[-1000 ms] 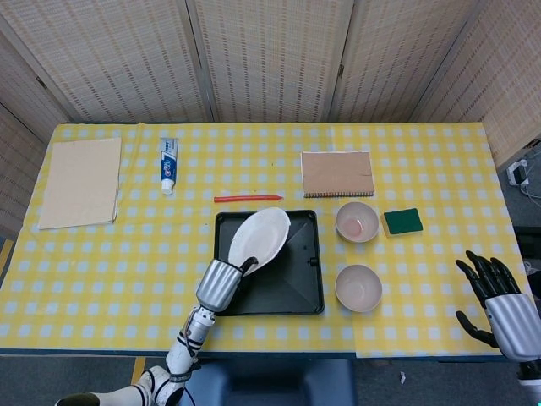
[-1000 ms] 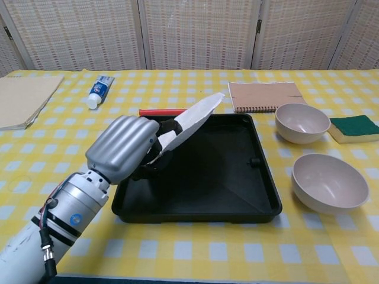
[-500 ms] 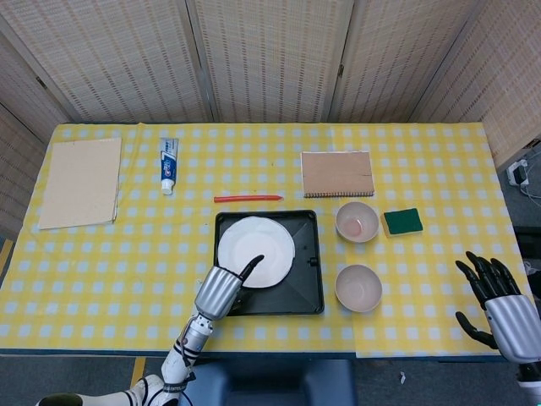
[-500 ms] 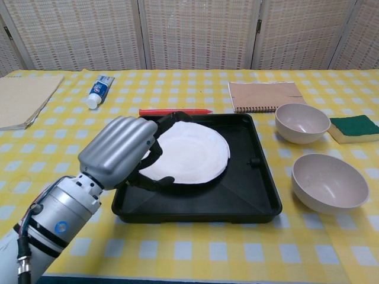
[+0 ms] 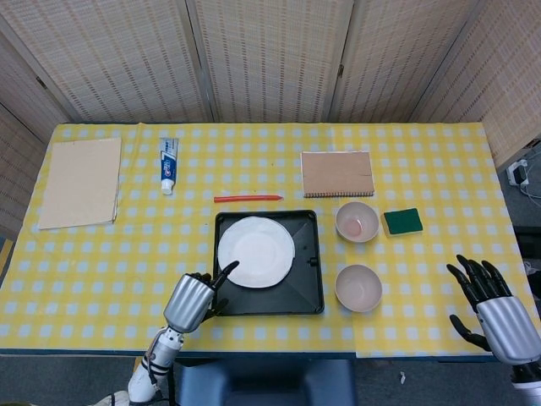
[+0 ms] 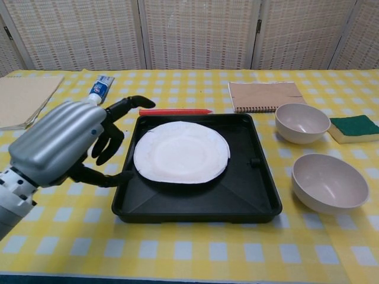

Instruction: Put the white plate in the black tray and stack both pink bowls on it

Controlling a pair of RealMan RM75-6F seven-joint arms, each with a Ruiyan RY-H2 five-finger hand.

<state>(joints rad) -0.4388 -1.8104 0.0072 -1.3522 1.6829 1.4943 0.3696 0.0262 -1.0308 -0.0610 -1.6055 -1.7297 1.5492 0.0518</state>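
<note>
White plate [image 6: 180, 152] lying flat in my black tray [image 6: 260, 201].
My left robot hand [image 6: 65, 145] hovers beside the tray, fingers spread, holding nothing; right robot hand [image 5: 494, 304] likewise spread wide.

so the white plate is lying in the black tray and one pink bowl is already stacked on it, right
Not quite. The white plate does lie in the black tray, but nothing is stacked on it. The chest view shows both pink bowls on the table right of the tray.
</note>
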